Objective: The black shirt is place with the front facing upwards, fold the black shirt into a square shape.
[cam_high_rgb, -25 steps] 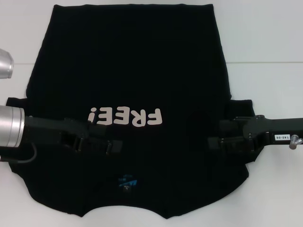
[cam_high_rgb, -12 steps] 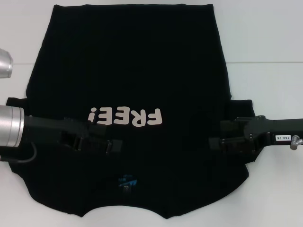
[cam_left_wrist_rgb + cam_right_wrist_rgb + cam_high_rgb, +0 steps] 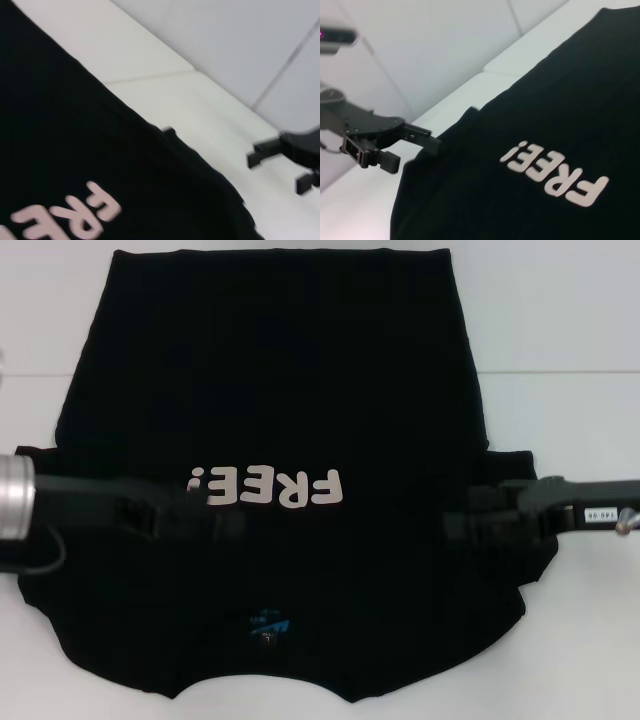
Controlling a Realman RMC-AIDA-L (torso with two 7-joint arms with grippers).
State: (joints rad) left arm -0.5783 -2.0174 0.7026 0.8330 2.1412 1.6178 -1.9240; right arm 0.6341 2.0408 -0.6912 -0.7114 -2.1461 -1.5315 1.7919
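White table (image 3: pixel 560 330), black shirt (image 3: pixel 280 370) spread flat on it, lettering up

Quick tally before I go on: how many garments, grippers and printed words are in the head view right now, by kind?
Garments: 1, the black shirt, lying flat, front up.
Grippers: 2, the left gripper and the right gripper, both over the shirt.
Printed words: 1, the "FREE!" lettering.
Neck labels: 1, a small blue neck label.
Total: 5.
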